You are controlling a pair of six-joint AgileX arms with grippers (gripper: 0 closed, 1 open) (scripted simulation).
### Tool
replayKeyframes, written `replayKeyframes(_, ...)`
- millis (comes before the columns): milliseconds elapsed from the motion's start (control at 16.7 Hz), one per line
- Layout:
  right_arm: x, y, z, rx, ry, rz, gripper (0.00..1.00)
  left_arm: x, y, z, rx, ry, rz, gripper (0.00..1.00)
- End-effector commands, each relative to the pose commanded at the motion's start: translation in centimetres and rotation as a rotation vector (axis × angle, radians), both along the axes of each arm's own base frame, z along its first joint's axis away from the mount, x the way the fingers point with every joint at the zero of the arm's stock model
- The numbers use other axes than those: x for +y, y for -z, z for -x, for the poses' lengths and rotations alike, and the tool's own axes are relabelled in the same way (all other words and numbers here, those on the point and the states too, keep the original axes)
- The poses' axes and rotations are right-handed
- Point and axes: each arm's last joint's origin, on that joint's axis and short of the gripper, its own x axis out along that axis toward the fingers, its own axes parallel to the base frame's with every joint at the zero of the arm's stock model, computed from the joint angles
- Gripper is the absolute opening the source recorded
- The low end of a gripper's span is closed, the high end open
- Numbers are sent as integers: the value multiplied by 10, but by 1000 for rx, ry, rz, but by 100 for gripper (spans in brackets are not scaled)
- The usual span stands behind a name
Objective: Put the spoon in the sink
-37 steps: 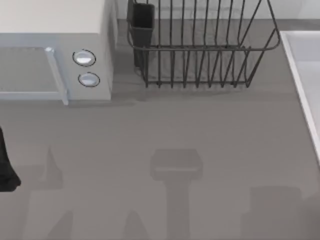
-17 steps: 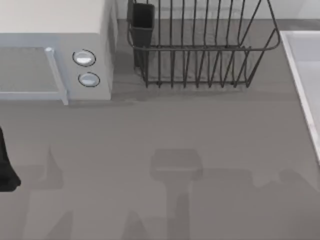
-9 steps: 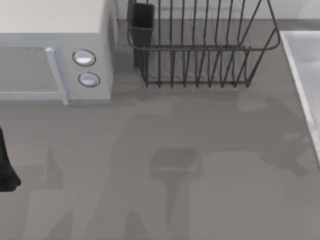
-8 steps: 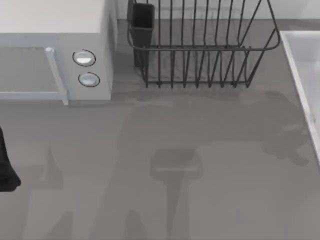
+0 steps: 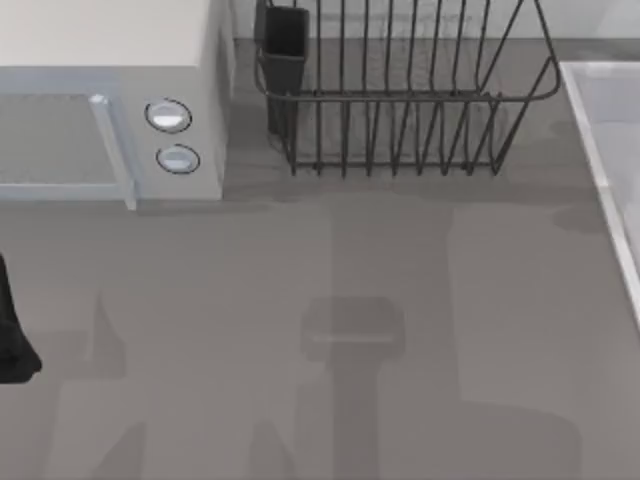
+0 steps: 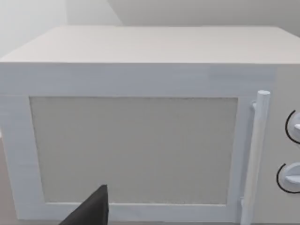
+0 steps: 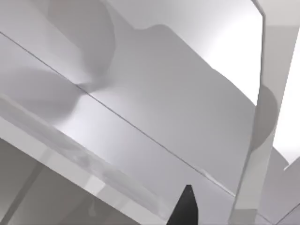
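Grey table (image 5: 400, 300): microwave (image 5: 110, 100), rack (image 5: 400, 110), sink (image 5: 605, 140)

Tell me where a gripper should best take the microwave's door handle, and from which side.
Probably mid-length on the handle, coming from the front of the microwave: it is an upright bar standing off the door, beside the knobs, so jaws could close across it sideways.

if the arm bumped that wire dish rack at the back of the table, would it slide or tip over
Probably slide rather than tip: the dish rack looks low and wide. Its thin open wires suggest it is light for its size and stiff. The dark cup at its corner might add a little weight there.
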Motion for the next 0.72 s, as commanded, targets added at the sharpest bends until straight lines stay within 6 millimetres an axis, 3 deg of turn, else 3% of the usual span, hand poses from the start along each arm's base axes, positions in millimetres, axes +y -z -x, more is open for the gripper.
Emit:
replayKeyframes(240,-1,12,-9,-19,-10,3,0,0,0,0,0,0,0,100)
replayKeyframes(720,0,15,-11,-32,-12,4,0,0,0,0,0,0,0,100)
